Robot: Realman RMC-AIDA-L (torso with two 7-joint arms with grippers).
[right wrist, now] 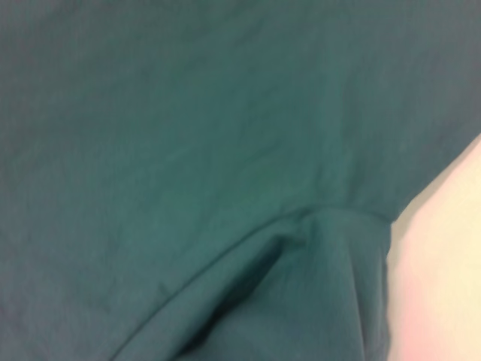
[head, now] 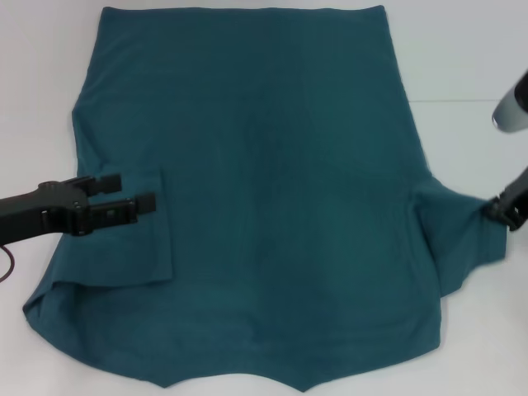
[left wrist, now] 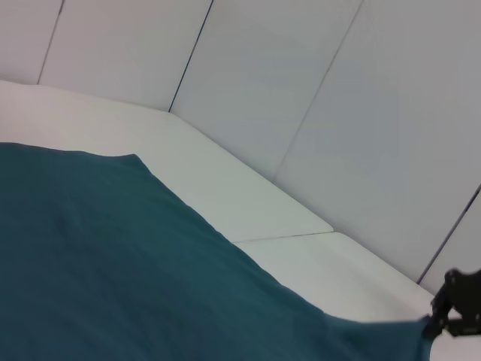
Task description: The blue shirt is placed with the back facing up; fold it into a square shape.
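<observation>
We see the white table (head: 470, 58) carrying the blue shirt (head: 272, 190), which lies spread flat and plain side up across most of the surface, its left sleeve folded inward onto the body and its right sleeve drawn outward into a taut point. Our left gripper (head: 132, 191) reaches in from the left over that folded sleeve with its two black fingers (head: 136, 203) apart and nothing between them. Our right gripper (head: 505, 208), at the right edge, has its fingers clamped on the tip of the right sleeve.
</observation>
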